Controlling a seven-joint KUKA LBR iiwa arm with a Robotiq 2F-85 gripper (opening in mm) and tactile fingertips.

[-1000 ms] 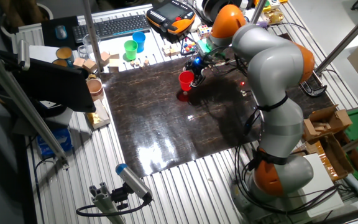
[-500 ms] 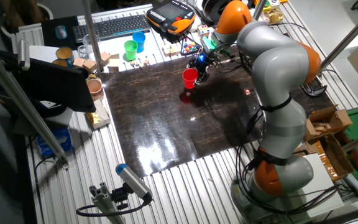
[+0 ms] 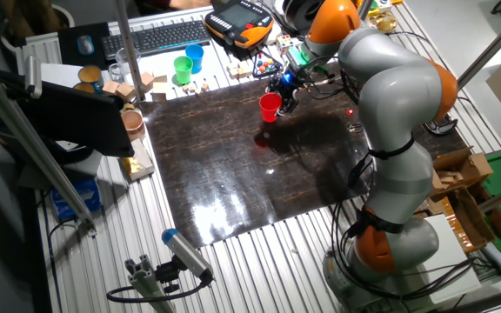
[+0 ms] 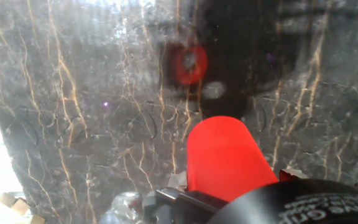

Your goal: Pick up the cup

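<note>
The end effector (image 3: pixel 283 97) grips the red cup (image 3: pixel 270 107), which hangs clear above the far part of the dark marbled worktop (image 3: pixel 233 174) (its red reflection shows below). The cup is plain; raised lettering on the end effector's housing is unreadable.

Bright red cup (image 3: pixel 270 106), dark gold-veined marble tabletop (image 3: pixel 233 165).

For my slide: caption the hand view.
Gripper holding the red cup above the dark marble-patterned tabletop, its red reflection below.
</note>
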